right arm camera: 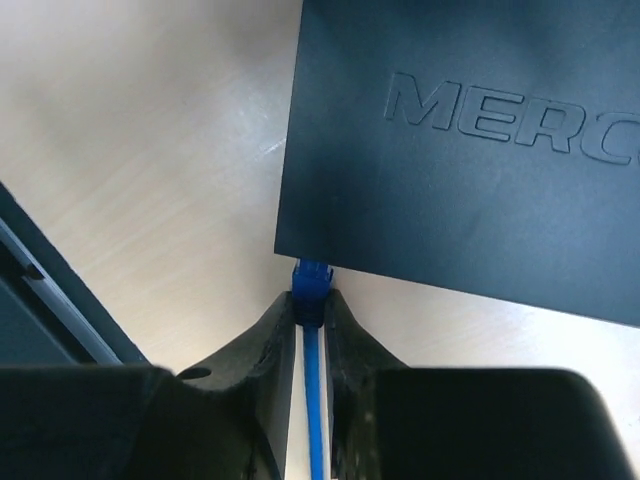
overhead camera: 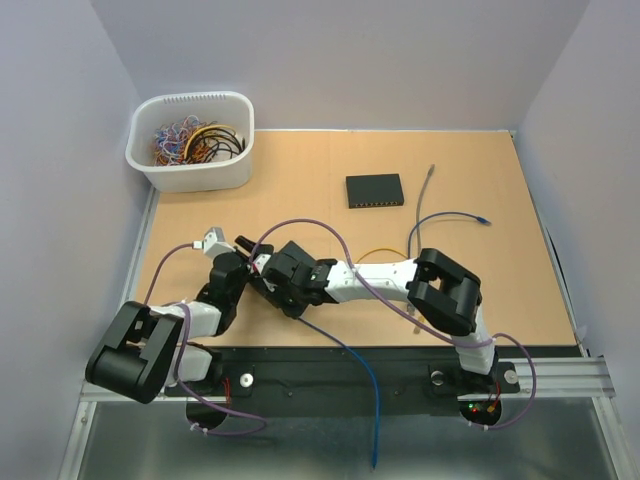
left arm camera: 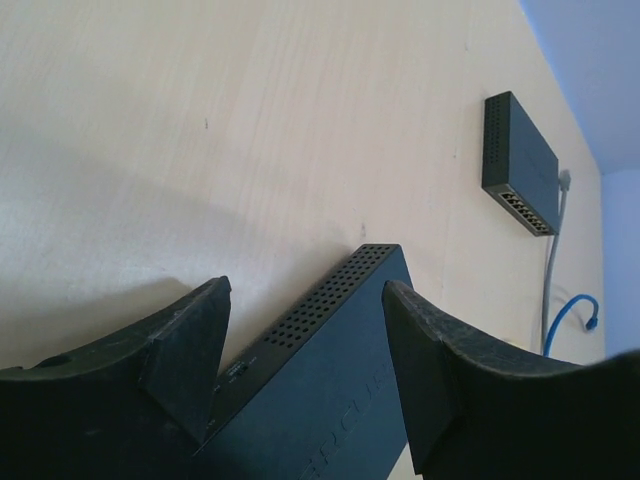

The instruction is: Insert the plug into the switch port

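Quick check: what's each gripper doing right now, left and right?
Left gripper: closed across the black switch, holding it.
Right gripper: closed on the blue plug, at the switch's edge.

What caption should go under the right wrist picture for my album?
The right gripper holds a blue plug at the black switch's edge.

The switch (right arm camera: 470,150) runs off the top and right of the right wrist frame, logo (right arm camera: 500,105) chopped at "MERC". The plug (right arm camera: 311,285) tip disappears under its edge, can't tell if it's seated.
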